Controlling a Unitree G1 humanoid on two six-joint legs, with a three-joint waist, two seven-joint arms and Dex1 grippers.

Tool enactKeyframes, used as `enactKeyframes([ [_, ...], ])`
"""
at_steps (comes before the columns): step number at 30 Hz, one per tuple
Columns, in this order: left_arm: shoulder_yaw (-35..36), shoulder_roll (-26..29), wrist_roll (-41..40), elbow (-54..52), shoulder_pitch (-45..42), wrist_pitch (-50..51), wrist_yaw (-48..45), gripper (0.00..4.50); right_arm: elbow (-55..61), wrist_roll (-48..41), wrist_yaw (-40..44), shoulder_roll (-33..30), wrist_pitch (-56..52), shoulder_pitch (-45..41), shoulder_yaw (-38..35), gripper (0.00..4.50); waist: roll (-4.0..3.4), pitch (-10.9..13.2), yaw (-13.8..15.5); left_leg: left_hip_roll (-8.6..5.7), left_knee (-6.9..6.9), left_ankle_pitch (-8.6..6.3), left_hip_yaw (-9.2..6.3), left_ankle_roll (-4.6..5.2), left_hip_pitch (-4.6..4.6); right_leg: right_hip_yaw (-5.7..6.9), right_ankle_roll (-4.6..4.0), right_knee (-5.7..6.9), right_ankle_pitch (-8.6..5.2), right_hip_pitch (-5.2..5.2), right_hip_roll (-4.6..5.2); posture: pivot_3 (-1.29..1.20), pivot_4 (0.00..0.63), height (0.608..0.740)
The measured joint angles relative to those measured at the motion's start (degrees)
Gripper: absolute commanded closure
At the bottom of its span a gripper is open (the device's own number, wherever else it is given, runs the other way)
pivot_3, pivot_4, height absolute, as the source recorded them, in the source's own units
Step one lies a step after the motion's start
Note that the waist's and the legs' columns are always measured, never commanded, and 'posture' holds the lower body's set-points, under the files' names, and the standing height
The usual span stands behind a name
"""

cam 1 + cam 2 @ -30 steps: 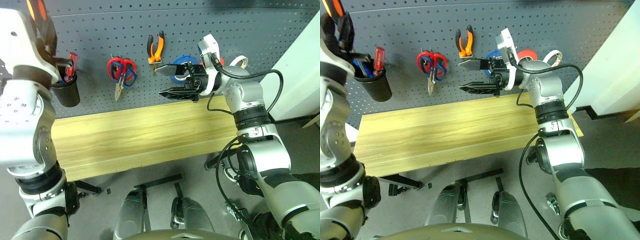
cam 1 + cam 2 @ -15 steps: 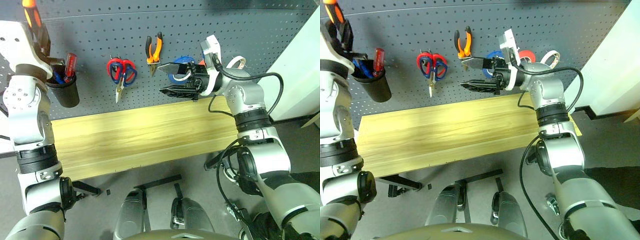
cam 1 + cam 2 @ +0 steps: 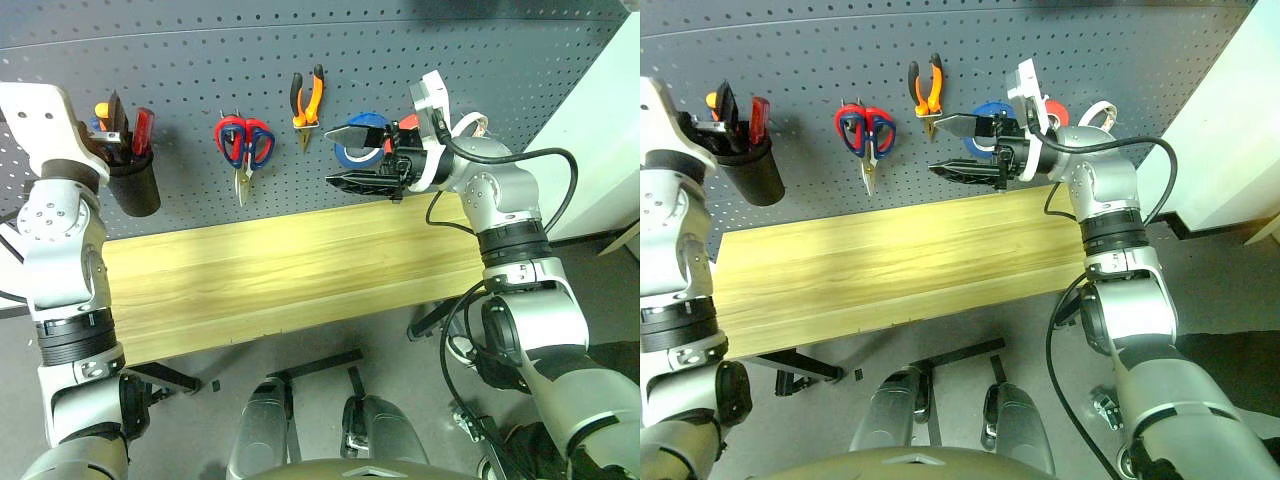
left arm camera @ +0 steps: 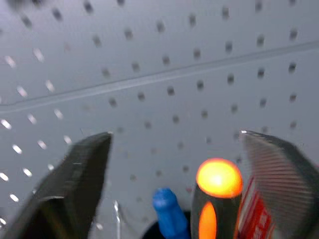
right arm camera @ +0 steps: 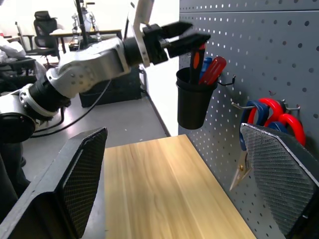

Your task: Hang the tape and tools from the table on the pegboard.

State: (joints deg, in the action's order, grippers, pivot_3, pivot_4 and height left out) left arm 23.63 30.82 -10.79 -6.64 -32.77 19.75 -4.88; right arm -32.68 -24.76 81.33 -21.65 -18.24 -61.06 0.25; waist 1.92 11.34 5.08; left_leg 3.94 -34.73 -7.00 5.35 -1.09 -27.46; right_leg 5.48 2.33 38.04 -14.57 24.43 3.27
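Note:
My left gripper point(image 4: 174, 142) is open at the black cup point(image 3: 133, 188) on the pegboard point(image 3: 200, 60). The small orange-and-black screwdriver point(image 4: 218, 185) stands in that cup between the spread fingers, free of both. My right gripper point(image 3: 347, 156) is open and holds nothing, pointing sideways in front of the board near the blue tape roll point(image 3: 357, 153). On the hooks hang the orange-and-black pliers point(image 3: 309, 98), the dark-blue scissors point(image 3: 246, 152) with a red pair, and the white tape point(image 3: 477, 122) at the far right. The table point(image 3: 280, 270) is bare.
The cup also holds a red-handled screwdriver point(image 3: 142, 128) and a blue-handled item point(image 4: 168, 209). A red-orange tape roll point(image 3: 1053, 110) hangs between the blue and white rolls. A pale wall panel point(image 3: 600, 140) bounds the right side.
My left gripper came down with the orange-and-black screwdriver, set it in the black cup and opened. The right gripper stayed where it was, open.

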Motion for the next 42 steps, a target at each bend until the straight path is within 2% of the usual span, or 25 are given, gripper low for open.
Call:
enactKeyframes([
  [6,3.6,2.7,-10.43,-10.12,9.74,1.88,-10.76,0.01,2.22,-0.27,-0.33,-1.7,-2.48,1.8,-0.04,0.0,-0.19,-0.65,-0.01,0.03,0.04,-0.02,0.08,0.02,-0.01,-0.05,-0.02,-0.05,0.02,0.05,0.03,0.17,0.077,0.74],
  [11,10.06,5.42,-19.53,-12.23,19.2,0.17,-23.55,0.01,3.84,-0.27,-1.29,-3.81,-4.61,5.67,-0.03,0.0,-0.38,-0.95,-0.02,0.18,0.17,-0.03,0.22,0.02,0.0,-0.06,-0.19,-0.13,0.1,0.14,0.0,0.17,0.081,0.74],
  [14,11.75,8.43,-23.5,-11.74,25.78,-1.36,-33.32,0.01,4.09,-0.08,-1.66,-5.04,-5.11,6.83,0.03,0.0,-0.64,-1.2,0.0,0.75,0.62,-0.03,0.81,0.02,-0.01,-0.03,-0.56,-1.0,0.53,0.16,-0.25,0.15,0.089,0.74],
  [18,10.8,11.59,-28.01,-9.71,33.82,-0.38,-47.51,0.01,4.1,0.97,-1.7,-8.57,-5.08,7.93,-0.02,0.0,-1.27,-1.82,0.03,1.25,1.0,-0.05,1.0,0.01,-0.15,-0.03,-0.66,-2.0,1.12,0.26,-0.7,0.12,0.097,0.74],
  [19,9.76,12.81,-28.31,-8.58,34.76,-0.86,-51.41,0.01,4.1,1.16,-1.7,-9.29,-5.05,8.25,-0.03,0.0,-1.25,-1.97,0.06,1.69,1.27,-0.04,1.51,0.01,-0.28,-0.01,-0.76,-2.05,1.27,0.28,-0.68,0.11,0.096,0.74],
  [20,8.85,13.09,-28.22,-7.73,34.83,-1.68,-53.74,0.01,4.09,1.37,-1.71,-9.6,-5.04,8.55,-0.03,0.0,-1.18,-2.04,0.17,1.95,1.63,-0.04,2.3,0.01,-0.22,-0.11,-0.82,-1.68,1.27,0.53,-0.46,0.09,0.095,0.74],
  [22,6.34,13.75,-27.66,-5.58,34.65,-4.49,-59.28,0.01,4.08,1.56,-1.8,-9.99,-5.06,9.09,-0.02,0.0,-1.01,-2.13,0.33,2.08,2.01,-0.04,4.41,0.0,0.15,-0.48,-1.22,0.87,0.09,1.44,0.54,0.07,0.093,0.74],
  [23,5.46,14.16,-27.28,-4.76,34.64,-5.28,-61.23,0.01,4.08,1.59,-1.84,-10.13,-5.06,9.32,-0.02,0.0,-0.77,-2.15,0.18,1.97,1.75,-0.03,5.54,-0.03,0.53,-0.86,-1.24,1.72,-0.7,2.37,1.06,0.06,0.091,0.74],
  [24,4.15,14.51,-26.78,-3.57,34.58,-6.36,-63.36,0.01,4.0,1.7,-1.95,-10.51,-5.05,9.66,-0.01,0.0,-1.03,-2.25,0.11,1.73,0.59,-0.25,4.58,-0.37,0.62,-0.83,-1.22,1.71,-0.87,2.47,1.39,0.05,0.091,0.74],
  [25,2.69,14.97,-25.81,-1.74,33.99,-8.01,-65.54,0.01,3.92,1.97,-2.06,-11.06,-5.02,10.23,-0.02,0.0,-1.47,-2.36,-0.09,0.87,-0.44,-0.38,2.31,-0.57,1.03,-0.41,-1.35,1.68,-0.86,2.23,1.37,0.03,0.091,0.74],
  [26,1.84,14.96,-25.31,-0.27,33.36,-9.22,-66.9,0.01,3.85,2.09,-2.15,-11.4,-5.02,10.73,-0.03,0.0,-1.55,-2.36,-0.72,0.31,-0.62,-0.74,0.73,-0.7,1.06,-0.04,-1.41,1.44,-0.79,1.78,1.36,0.02,0.091,0.74],
  [28,0.22,14.63,-24.8,2.96,31.53,-11.4,-69.63,0.01,4.36,2.11,-2.3,-11.85,-5.32,11.95,-0.02,0.0,-1.76,-2.32,-2.39,-0.05,-0.49,-0.83,-0.68,-0.65,1.09,0.9,-1.35,0.88,-0.6,0.99,1.23,0.01,0.093,0.74],
  [32,-1.97,13.9,-24.71,7.48,29.54,-14.32,-74.2,0.01,7.52,2.07,-3.23,-12.13,-6.69,13.25,0.01,0.0,-1.88,-2.37,-4.84,0.7,-0.37,-1.02,-0.56,-0.38,0.92,1.67,-0.86,-1.09,0.79,0.1,0.79,0.0,0.102,0.74],
  [35,-3.16,13.86,-23.56,10.34,29.18,-16.0,-76.08,0.01,10.41,1.92,-4.0,-12.11,-8.18,14.38,0.09,0.0,-1.86,-2.37,-5.9,0.79,-0.45,-1.08,-0.12,-0.27,0.95,1.72,-0.76,-1.15,0.93,0.19,0.9,0.0,0.111,0.74],
  [42,-3.82,13.84,-23.45,10.18,30.13,-16.63,-76.24,0.01,13.41,0.93,-5.57,-11.43,-11.89,15.11,0.55,0.0,-1.86,-2.35,-5.77,0.91,-0.28,-1.08,0.49,-0.28,0.96,1.65,-0.87,-0.89,0.97,0.84,1.11,0.04,0.131,0.74],
])
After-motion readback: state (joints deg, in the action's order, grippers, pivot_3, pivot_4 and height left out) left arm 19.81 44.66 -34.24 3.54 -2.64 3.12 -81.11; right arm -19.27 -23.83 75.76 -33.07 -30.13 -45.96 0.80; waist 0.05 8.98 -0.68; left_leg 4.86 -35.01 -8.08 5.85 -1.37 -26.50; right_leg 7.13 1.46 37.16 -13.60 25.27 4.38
